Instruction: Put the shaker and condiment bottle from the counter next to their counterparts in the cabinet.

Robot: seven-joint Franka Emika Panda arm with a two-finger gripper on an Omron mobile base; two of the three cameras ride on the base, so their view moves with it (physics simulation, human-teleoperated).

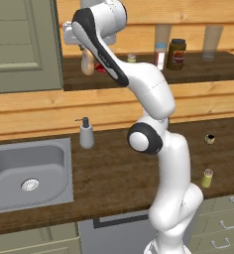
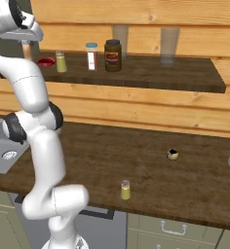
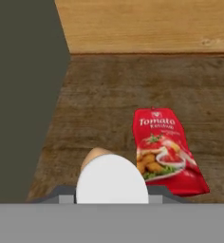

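condiment bottle (image 3: pixel 112 182) in hand (image 1: pixel 87 59), beside red tomato packet (image 3: pixel 167 149)

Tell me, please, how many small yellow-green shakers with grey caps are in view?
2. One shaker stands on the counter near its front edge; the other shaker stands on the cabinet shelf beside the red packet. Others may be hidden behind the arm.

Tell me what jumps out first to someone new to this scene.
The white arm stretches up into the cabinet, its claw holding the condiment bottle beside a red tomato sachet on the shelf. Below, a lone shaker stands near the counter edge.
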